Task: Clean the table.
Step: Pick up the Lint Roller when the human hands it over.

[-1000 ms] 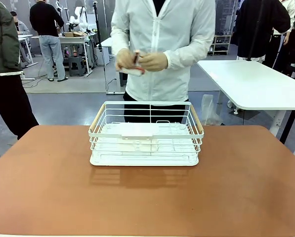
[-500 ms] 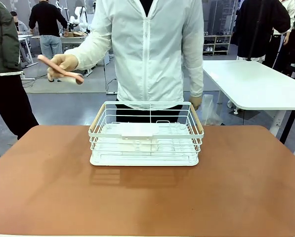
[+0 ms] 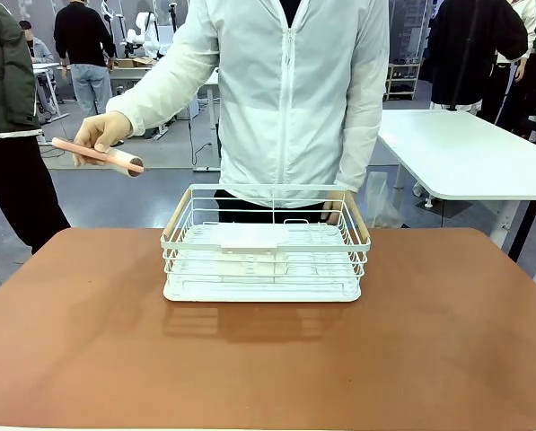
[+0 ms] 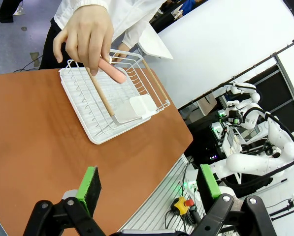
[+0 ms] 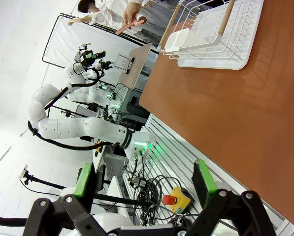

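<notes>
The reddish-brown table point(image 3: 268, 359) carries a white wire basket point(image 3: 266, 269) with wooden handles at its far middle. Behind it stands a person in a white jacket. One hand point(image 3: 101, 133) is stretched out to the picture's left, beyond the table's far edge, holding a pink rod-shaped object point(image 3: 97, 154). In the left wrist view my left gripper point(image 4: 149, 184) is open above the table point(image 4: 38, 142), with the basket point(image 4: 102, 137) and the pink object point(image 4: 112, 71) well ahead of it. My right gripper point(image 5: 143, 179) is open beyond the table's edge point(image 5: 245, 113), far from the basket point(image 5: 211, 61).
A white table point(image 3: 465, 153) stands at the back right, and other people stand farther off. A yellow box with a red stop button point(image 5: 179, 199) lies among cables below the table's edge. Bare tabletop stretches in front of and beside the basket.
The person's hand moved from chest height out to the picture's left with the pink object, then dipped slightly. The other hand dropped behind the basket. The basket has not moved.
</notes>
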Robot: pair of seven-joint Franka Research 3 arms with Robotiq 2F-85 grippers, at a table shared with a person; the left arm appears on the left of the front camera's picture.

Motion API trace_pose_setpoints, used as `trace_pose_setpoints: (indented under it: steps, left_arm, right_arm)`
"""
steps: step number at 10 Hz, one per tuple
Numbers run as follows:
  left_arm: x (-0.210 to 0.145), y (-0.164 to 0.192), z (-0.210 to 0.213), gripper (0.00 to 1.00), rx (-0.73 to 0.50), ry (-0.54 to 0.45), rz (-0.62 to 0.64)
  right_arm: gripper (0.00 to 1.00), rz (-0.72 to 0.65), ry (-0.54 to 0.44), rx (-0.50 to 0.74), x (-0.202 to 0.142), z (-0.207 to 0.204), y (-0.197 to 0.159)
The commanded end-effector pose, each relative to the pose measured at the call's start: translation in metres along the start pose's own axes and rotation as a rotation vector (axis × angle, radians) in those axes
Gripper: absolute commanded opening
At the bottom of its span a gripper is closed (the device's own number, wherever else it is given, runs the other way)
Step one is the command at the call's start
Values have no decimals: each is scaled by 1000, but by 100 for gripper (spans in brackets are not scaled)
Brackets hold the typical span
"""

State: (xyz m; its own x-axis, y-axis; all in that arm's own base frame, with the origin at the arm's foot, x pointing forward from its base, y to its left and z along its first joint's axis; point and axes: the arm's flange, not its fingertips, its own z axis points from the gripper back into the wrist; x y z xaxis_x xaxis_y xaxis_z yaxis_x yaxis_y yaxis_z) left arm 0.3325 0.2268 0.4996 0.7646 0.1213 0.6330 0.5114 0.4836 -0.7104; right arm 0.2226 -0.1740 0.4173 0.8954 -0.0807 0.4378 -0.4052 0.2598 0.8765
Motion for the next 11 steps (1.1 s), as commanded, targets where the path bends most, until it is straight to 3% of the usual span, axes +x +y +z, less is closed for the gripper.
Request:
trace_pose_setpoints:
  steps: [1, 4, 9, 11]
  left_arm:
    - [0, -1, 2, 100, -5, -8, -3]
    - [0, 0, 0, 100, 0, 0, 0]
    - [13, -43, -21, 100, 245, 78, 118]
    - [10, -56, -37, 100, 328, 50, 149]
  right_arm:
    - [100, 8, -3, 1, 0, 1, 2]
    - [100, 8, -3, 1, 0, 1, 2]
    - [100, 8, -3, 1, 0, 1, 2]
    - [100, 8, -3, 1, 0, 1, 2]
